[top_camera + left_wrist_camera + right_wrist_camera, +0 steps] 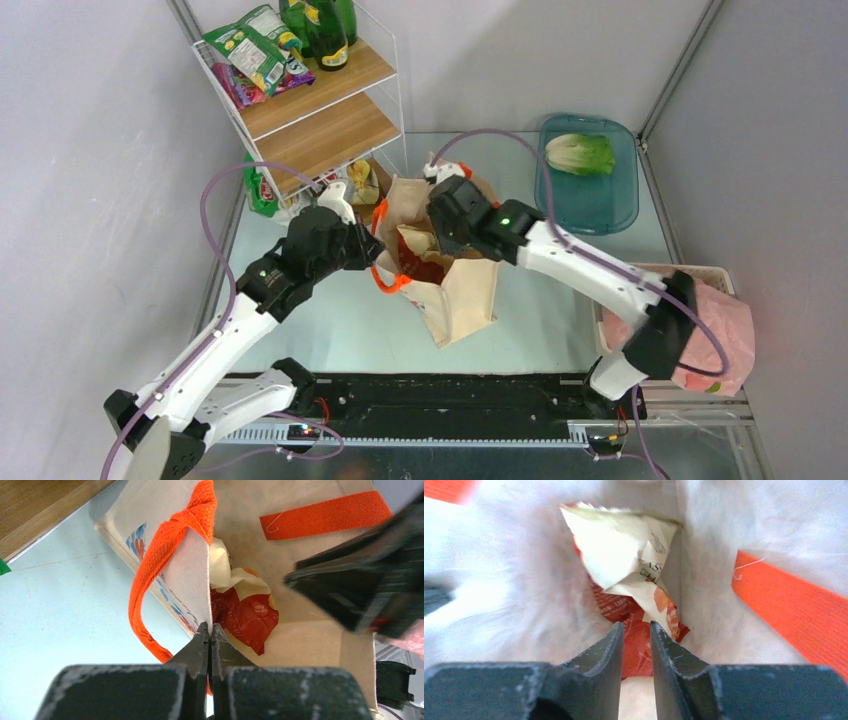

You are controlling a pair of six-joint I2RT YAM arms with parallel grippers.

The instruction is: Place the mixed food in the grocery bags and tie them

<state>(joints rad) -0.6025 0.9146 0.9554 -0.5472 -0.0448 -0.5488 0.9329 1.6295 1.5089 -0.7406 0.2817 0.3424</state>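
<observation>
The beige tote (462, 292) with orange handles (385, 280) stands in the middle of the table, mouth facing up. My left gripper (372, 245) (210, 627) is shut on the tote's near rim (196, 580), beside an orange handle (165, 555). My right gripper (436, 238) (636, 625) reaches into the tote's mouth, jaws a little apart with nothing between them. Below it lies a red and cream snack packet (629, 610) (250, 615). The lettuce (580, 153) rests on the teal tray (620, 215) at the back right. The pink bag (725, 335) sits bulging in the white basket (715, 272).
A wire shelf with wooden boards (320, 110) stands at the back left, holding snack bags (250, 50) and dark green bottles (325, 30). More packets (362, 182) lie under it, close to the tote. Grey walls close in both sides.
</observation>
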